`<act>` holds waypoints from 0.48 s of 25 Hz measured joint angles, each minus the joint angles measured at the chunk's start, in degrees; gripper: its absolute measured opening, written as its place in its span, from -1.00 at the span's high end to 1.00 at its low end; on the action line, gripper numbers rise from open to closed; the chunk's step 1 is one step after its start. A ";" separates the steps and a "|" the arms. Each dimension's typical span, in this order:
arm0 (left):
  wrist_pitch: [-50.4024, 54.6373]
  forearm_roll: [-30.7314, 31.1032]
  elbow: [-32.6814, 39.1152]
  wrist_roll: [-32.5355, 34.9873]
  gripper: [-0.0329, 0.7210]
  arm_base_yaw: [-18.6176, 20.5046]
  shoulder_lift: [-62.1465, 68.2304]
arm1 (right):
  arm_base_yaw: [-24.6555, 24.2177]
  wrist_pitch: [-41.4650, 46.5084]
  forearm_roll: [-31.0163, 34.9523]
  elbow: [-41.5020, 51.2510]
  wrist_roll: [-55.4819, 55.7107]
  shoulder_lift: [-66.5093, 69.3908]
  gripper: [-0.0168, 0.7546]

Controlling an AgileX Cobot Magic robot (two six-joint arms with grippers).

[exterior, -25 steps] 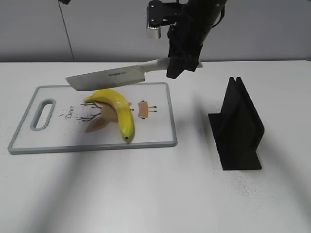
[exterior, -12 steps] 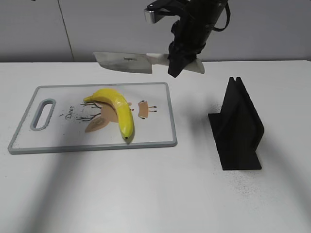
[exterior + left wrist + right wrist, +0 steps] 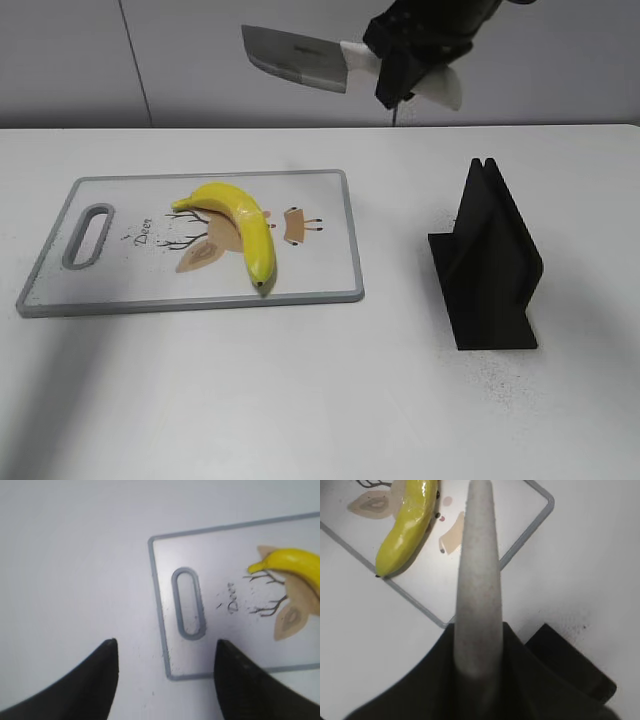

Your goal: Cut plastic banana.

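Observation:
The yellow plastic banana [image 3: 243, 228] lies whole on the white cutting board [image 3: 320, 275], over the printed deer drawing. It also shows in the right wrist view [image 3: 407, 525] and at the edge of the left wrist view [image 3: 295, 565]. My right gripper [image 3: 400, 65] is shut on the white handle [image 3: 477, 580] of a knife [image 3: 295, 55], held high above the board's far right corner, blade pointing left. My left gripper [image 3: 165, 655] is open and empty, hovering above the board's near left corner beside the handle slot [image 3: 188, 602].
A black knife stand [image 3: 490, 265] sits on the white table [image 3: 300, 400] to the right of the board; its corner shows in the right wrist view [image 3: 570, 665]. A grey wall runs behind the table.
My right gripper has lifted the knife up and to the right, away from above the banana. The banana and board have not moved.

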 joint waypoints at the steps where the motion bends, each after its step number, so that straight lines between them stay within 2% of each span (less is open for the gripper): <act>1: -0.05 0.25 2.97 -0.03 -0.65 0.75 -2.22 | 0.00 0.00 0.00 2.08 0.65 -1.85 0.47; 6: -0.03 0.84 16.09 -0.22 -0.64 3.45 -13.57 | 0.05 -1.02 0.06 14.89 3.46 -11.55 0.47; 12: 0.07 0.84 29.65 -0.24 -0.63 3.87 -29.17 | 0.05 -9.87 0.19 32.73 7.37 -24.90 0.46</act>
